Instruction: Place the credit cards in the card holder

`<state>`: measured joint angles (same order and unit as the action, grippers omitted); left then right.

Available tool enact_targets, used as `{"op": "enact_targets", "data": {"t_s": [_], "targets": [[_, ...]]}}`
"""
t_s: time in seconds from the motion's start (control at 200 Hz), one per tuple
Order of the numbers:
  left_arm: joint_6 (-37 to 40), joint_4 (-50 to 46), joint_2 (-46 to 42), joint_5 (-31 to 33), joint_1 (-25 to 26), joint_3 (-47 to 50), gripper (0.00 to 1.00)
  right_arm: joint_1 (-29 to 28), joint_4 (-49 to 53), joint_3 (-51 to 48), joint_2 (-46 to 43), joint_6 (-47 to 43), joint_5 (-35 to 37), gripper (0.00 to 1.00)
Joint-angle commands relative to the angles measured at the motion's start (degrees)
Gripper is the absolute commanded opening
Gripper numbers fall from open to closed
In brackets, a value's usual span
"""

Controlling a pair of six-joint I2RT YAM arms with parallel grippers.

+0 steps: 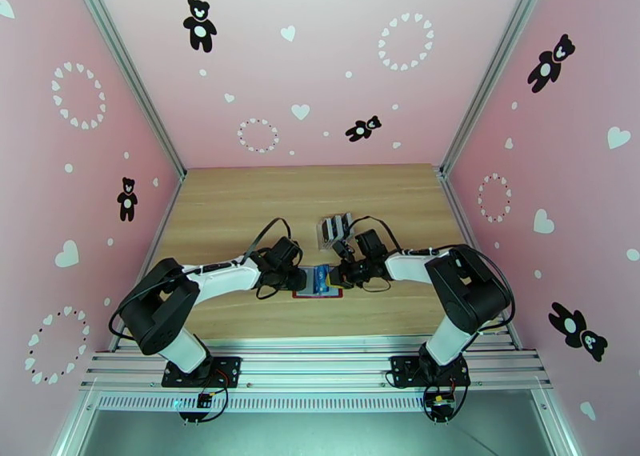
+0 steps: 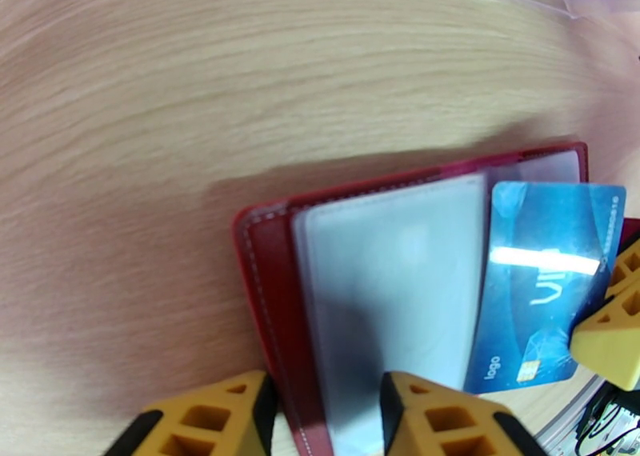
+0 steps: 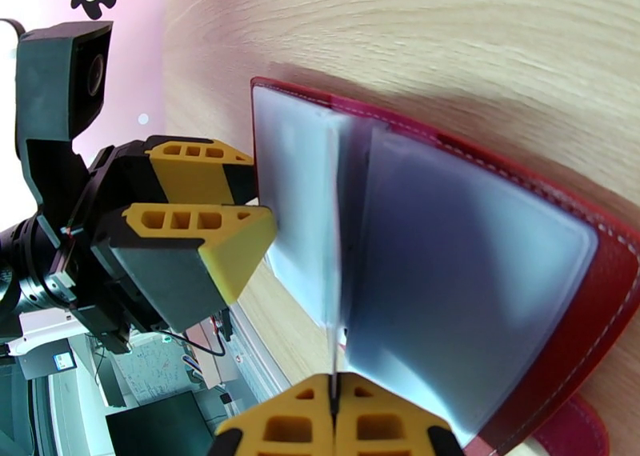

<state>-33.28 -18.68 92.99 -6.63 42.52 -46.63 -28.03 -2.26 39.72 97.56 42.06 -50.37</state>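
**Entry: 1 credit card, in transfer**

- **Item:** 1 teal-blue credit card (image 2: pixel 544 278), clamped by an edge in the right gripper (image 3: pixel 332 394), whose jaws are pressed together on it.
- **Location:** The card holder (image 2: pixel 268 290) is laid open on the wooden table (image 2: pixel 240 66), near the front middle, between the 2 wrists. The card is held over its right half, just beside the fold.
- **Governing relation:** From the right wrist the card is seen edge-on, as a thin line running straight out from the fingertips between 2 grey sleeves (image 3: pixel 472 274). Its long axis is roughly parallel to the fold. The sleeve to be entered lies directly beside the card. Which sleeve edge is the open mouth cannot be told. The right arm is judged to be the working one.
- **Left gripper (image 2: pixel 324 386):** It is placed at the holder's left edge, with the red cover and 1 sleeve showing between its separated fingers. Whether they pinch or merely straddle cannot be told.
- **Arm pose:** Both forearms are carried low and turned inward, and the wrists nearly face each other across the holder.
- **Also noted:** 1 clear slotted rack (image 1: pixel 336 230) stands beyond the right wrist.
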Motion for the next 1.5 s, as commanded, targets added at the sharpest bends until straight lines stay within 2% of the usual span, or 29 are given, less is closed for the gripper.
{"op": "enact_targets", "data": {"t_s": [0.0,1.492], "targets": [[-1.16,-0.62,0.00,-1.05,1.11,1.95,0.43,0.25,-1.80,-1.05,1.43,1.30,-0.62,0.00],[-3.80,1.37,0.88,0.05,3.14,3.30,0.42,-1.48,-3.26,-0.70,2.86,2.80,-1.40,0.00]]}}
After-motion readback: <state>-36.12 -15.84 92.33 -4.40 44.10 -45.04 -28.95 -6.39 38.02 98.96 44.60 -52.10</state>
